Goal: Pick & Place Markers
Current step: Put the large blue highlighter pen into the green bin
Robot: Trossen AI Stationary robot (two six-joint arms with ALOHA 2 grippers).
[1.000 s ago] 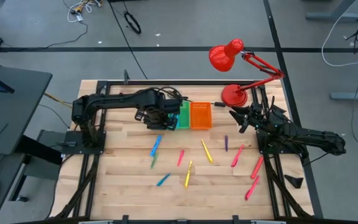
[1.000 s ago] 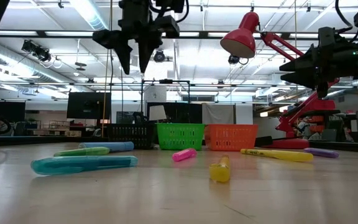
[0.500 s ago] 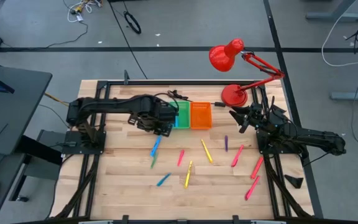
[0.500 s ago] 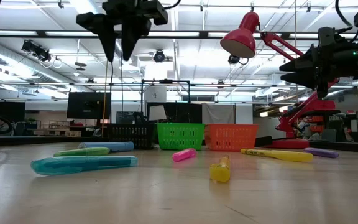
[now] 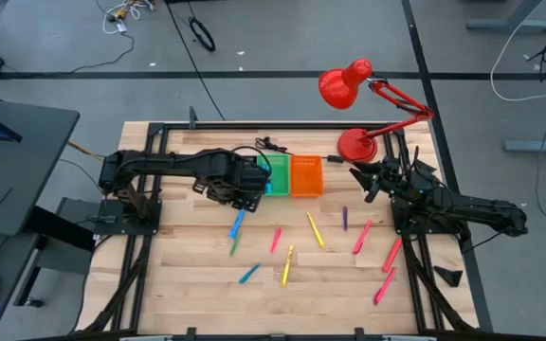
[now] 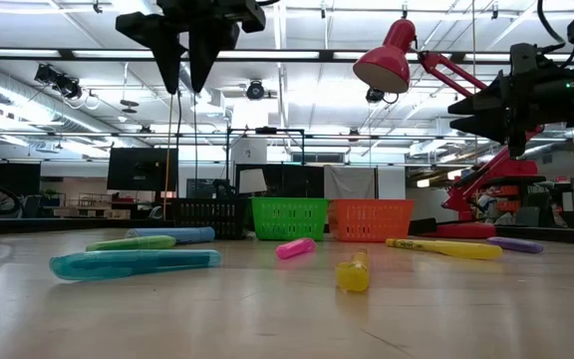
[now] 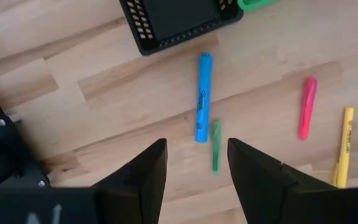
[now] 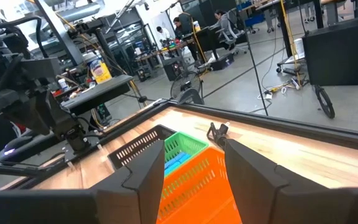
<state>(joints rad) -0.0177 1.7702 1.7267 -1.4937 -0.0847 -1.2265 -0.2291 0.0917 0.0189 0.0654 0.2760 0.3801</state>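
Observation:
Several markers lie flat and scattered on the wooden table: a blue one (image 5: 238, 223) (image 7: 202, 96), a green one (image 5: 233, 248) (image 7: 215, 144), a pink one (image 5: 275, 239) (image 7: 307, 115), two yellow ones (image 5: 288, 265) (image 5: 316, 230), a purple one (image 5: 345, 218) and more pink ones (image 5: 391, 254). My left gripper (image 5: 246, 194) (image 6: 184, 85) (image 7: 196, 155) hangs open, high above the table, fingers pointing down, just on the near side of the black bin (image 7: 179, 18) and over the blue and green markers. My right gripper (image 5: 358, 180) (image 8: 191, 162) waits open, held level beside the orange bin.
Three bins stand in a row at the table's far middle: black (image 8: 138, 146), green (image 5: 278, 175) with something blue inside, orange (image 5: 306, 175). A red desk lamp (image 5: 354, 142) stands at the far right. Bare wood lies along the near edge and the left side.
My left gripper has drawn back from over the bins toward the table's left and near side and risen a little, staying open. The markers and the right arm have kept still.

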